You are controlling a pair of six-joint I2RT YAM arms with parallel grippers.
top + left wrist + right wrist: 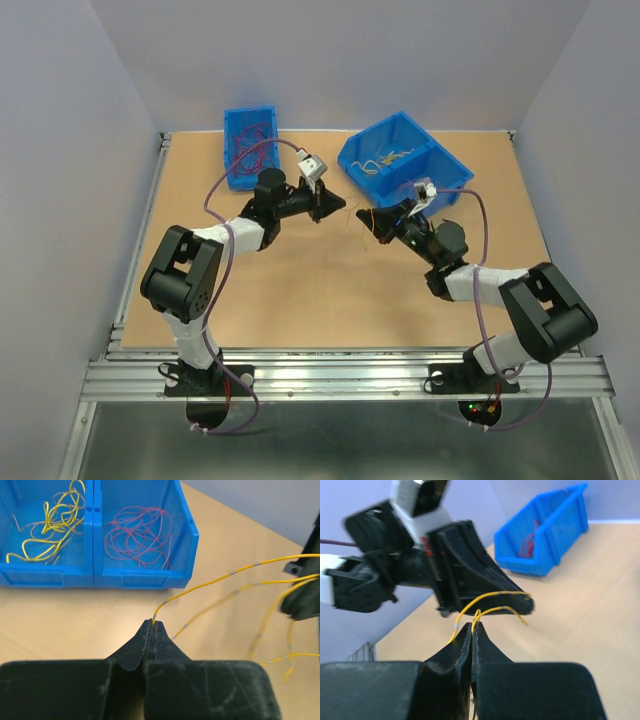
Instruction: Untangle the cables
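Teasing yellow cables apart over the table centre: left gripper and right gripper each clenched on a strand. Bins sit at twelve o'clock. Next move likely needs slow, opposite pulls.

- A tan tabletop is seen, bordered by aluminium rails along its near and left edges.
- A single blue bin is set at the back left of the tabletop, open side up.
- A pair of blue bins is placed at the back right, side by side and touching, turned at an angle to the table's edge.
- The table is enclosed on three sides by pale grey walls.
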